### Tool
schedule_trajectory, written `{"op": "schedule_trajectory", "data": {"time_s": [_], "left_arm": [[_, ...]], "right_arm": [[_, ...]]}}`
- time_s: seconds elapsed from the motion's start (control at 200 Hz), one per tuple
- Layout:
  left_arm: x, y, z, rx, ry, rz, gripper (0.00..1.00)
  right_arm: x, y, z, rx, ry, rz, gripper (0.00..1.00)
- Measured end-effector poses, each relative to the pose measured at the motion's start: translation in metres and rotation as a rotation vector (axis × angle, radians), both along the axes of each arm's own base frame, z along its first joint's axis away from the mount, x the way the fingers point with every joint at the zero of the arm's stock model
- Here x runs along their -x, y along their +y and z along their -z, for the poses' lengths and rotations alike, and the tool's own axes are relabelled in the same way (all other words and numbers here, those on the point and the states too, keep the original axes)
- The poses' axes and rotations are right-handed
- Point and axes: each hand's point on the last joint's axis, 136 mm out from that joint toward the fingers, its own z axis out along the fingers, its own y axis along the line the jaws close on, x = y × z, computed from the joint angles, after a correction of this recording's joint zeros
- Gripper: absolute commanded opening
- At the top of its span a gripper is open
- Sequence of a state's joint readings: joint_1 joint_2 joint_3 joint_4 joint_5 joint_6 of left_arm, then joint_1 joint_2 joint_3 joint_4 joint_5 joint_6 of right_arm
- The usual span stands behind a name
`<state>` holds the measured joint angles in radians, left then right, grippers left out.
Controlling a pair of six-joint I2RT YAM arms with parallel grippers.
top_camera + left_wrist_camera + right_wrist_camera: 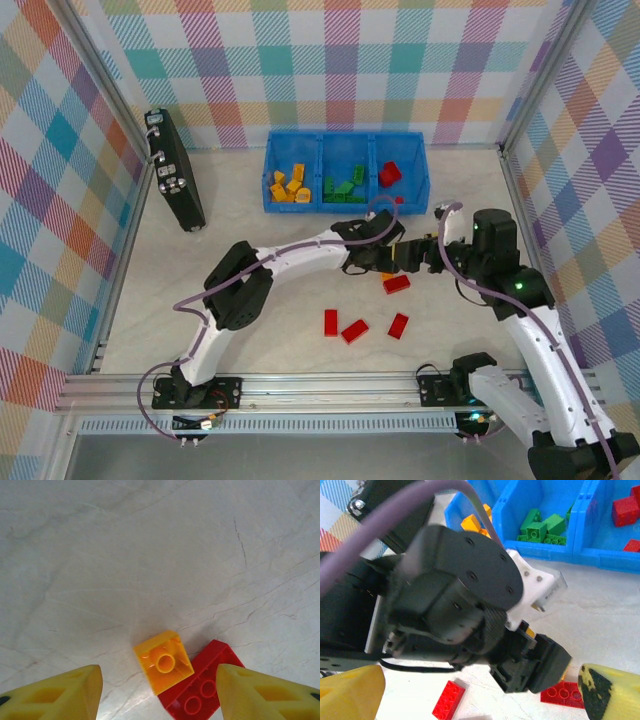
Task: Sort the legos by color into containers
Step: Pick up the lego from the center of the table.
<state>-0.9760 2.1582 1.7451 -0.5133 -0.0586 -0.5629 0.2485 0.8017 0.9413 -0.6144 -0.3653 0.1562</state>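
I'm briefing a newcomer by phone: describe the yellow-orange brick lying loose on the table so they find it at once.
Find the blue bin at the far side of the table, then look at the loose bricks on the pale surface in front of its right end. The yellow-orange brick touches the red brick nearest the bin; every other loose brick is red.

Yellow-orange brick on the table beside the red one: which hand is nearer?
Left. The left hand hangs right above the yellow-orange brick, a finger on each side, not touching it. The right hand sits off to the brick's right, open, facing the left hand.
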Motion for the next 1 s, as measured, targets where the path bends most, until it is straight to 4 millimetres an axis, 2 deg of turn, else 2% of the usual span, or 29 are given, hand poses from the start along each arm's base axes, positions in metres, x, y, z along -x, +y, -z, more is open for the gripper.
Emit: {"op": "schedule_trajectory", "data": {"time_s": [0.13,0.345,0.76,0.88,1.0], "left_arm": [[0.002,-0.004,0.014,-0.012,0.001,-0.035,0.66],[-0.004,0.004,0.041,-0.067,0.004,-0.098,0.66],[-0.010,-0.006,0.046,-0.046,-0.006,-0.137,0.65],[-0.010,-0.009,0.047,-0.041,-0.006,-0.140,0.61],[-0.010,-0.012,0.047,-0.033,-0.005,-0.143,0.51]], "right_arm": [[0.005,0.001,-0.004,-0.005,-0.021,-0.014,0.99],[0.011,0.001,-0.001,-0.010,-0.026,-0.025,0.99],[0.014,0.001,-0.003,-0.016,-0.036,-0.031,0.99],[0.014,0.001,-0.003,-0.016,-0.036,-0.031,0.99],[0.014,0.001,-0.003,-0.015,-0.036,-0.030,0.99]]}}
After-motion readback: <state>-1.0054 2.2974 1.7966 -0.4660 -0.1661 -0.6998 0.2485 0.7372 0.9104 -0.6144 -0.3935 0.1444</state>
